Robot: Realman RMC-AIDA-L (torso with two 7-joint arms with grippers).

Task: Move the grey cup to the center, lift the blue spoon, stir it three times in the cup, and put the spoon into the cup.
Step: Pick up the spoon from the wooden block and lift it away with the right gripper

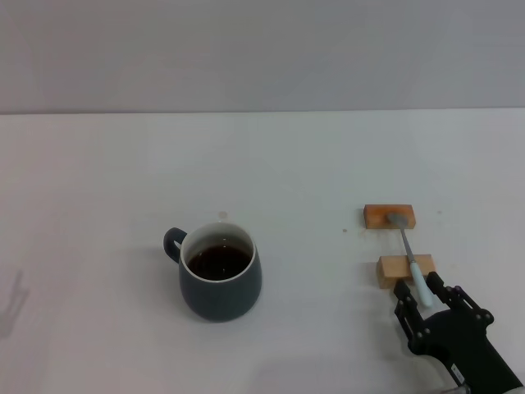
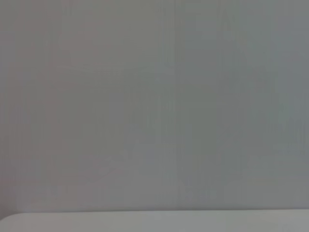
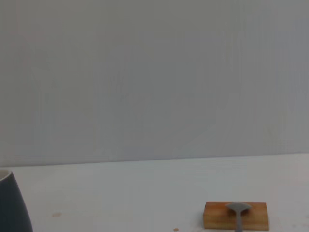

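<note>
The grey cup [image 1: 220, 277] stands on the white table, left of the middle, with its handle to the far left and dark brown liquid inside. Its side also shows in the right wrist view [image 3: 13, 208]. The blue spoon [image 1: 413, 261] lies across two wooden blocks at the right, its silver bowl on the far block [image 1: 390, 217] and its pale blue handle over the near block [image 1: 397, 269]. My right gripper [image 1: 420, 290] is at the front right, open, with its fingers on either side of the handle's near end. The spoon bowl [image 3: 239, 208] shows in the right wrist view. The left gripper is out of view.
The white table [image 1: 123, 189] runs back to a grey wall. The left wrist view shows only the wall and a strip of table edge [image 2: 154, 222]. The far block [image 3: 235, 216] shows in the right wrist view.
</note>
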